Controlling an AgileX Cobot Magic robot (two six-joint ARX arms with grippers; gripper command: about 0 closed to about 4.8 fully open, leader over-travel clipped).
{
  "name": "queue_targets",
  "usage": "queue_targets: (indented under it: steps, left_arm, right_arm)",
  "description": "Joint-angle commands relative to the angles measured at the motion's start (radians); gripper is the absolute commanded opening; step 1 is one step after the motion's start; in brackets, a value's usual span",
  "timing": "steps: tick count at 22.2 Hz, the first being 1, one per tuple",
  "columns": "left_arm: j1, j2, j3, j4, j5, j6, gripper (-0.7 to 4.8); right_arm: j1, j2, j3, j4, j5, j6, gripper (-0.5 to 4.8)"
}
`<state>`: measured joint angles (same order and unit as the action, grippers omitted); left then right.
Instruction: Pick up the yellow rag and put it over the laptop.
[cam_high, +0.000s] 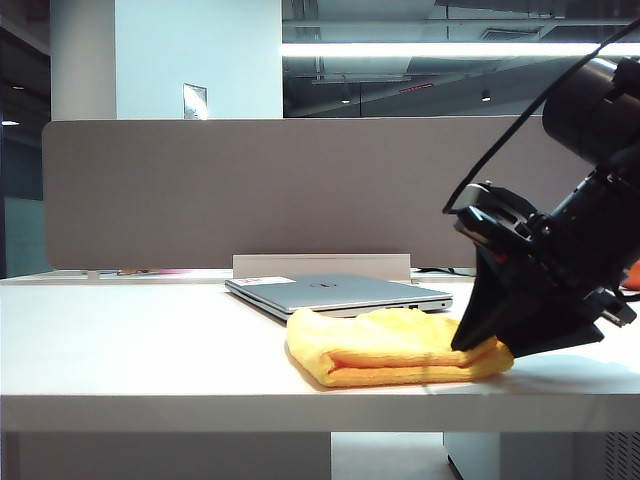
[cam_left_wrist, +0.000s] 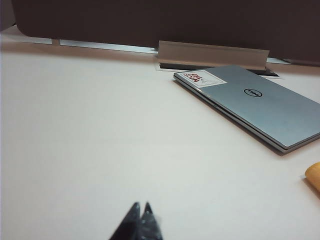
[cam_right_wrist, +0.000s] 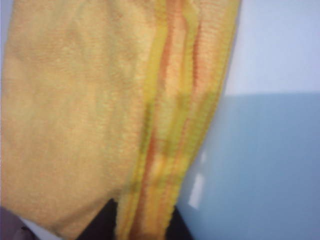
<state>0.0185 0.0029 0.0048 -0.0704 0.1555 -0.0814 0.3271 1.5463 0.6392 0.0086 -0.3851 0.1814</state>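
- Table (cam_high: 130, 360): pale, flat top filling the lower half of the exterior view, its front edge nearest the camera.
- Yellow rag (cam_high: 395, 348): folded, rumpled yellow-orange cloth lying on the table, lower centre-right of the exterior view, just in front of the laptop and overlapping its near edge from this angle. Its stacked folded edges fill most of the right wrist view (cam_right_wrist: 100, 115). A small corner of it shows at the right edge of the left wrist view (cam_left_wrist: 314, 175).
- Right gripper (cam_high: 480, 350): black, low at the right of the exterior view, tips down on the right end of the yellow rag. In the right wrist view two dark tips (cam_right_wrist: 142, 222) sit either side of the cloth's layered edge, so the jaws appear to be pinching the fold.
- Left gripper (cam_left_wrist: 141, 220): only its dark fingertips show, bottom centre of the left wrist view, pressed together with nothing between them, above bare table and well apart from the cloth.
- Laptop (cam_high: 340, 293): thin silver-grey, lid closed, flat on the table behind the cloth, centre of the exterior view; upper right of the left wrist view (cam_left_wrist: 255, 107).
- White sticker (cam_left_wrist: 202, 78): on the lid's far left corner.
- Partition (cam_high: 240, 190): grey-brown panel standing along the table's far edge.
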Motion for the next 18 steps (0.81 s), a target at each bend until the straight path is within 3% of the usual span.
queue_targets:
  steps: [1, 3, 6, 10, 18]
  left_arm:
    - [-0.001, 0.001, 0.003, 0.016, 0.003, 0.002, -0.06]
    - [-0.001, 0.001, 0.003, 0.018, 0.003, 0.002, -0.06]
    - [-0.001, 0.001, 0.003, 0.02, 0.003, 0.002, -0.06]
    - [-0.001, 0.001, 0.003, 0.02, 0.003, 0.002, -0.06]
    - [-0.001, 0.001, 0.003, 0.019, 0.003, 0.001, -0.06]
  right_arm:
    - [0.003, 0.0, 0.001, 0.054, 0.0, -0.006, -0.03]
    - [0.003, -0.001, 0.001, 0.089, -0.005, -0.006, -0.07]
    - [0.004, -0.006, 0.014, 0.22, -0.101, 0.011, -0.08]
    - [0.025, -0.005, 0.149, 0.225, -0.177, 0.029, -0.08]
    - [0.048, -0.003, 0.373, 0.203, -0.178, 0.027, -0.08]
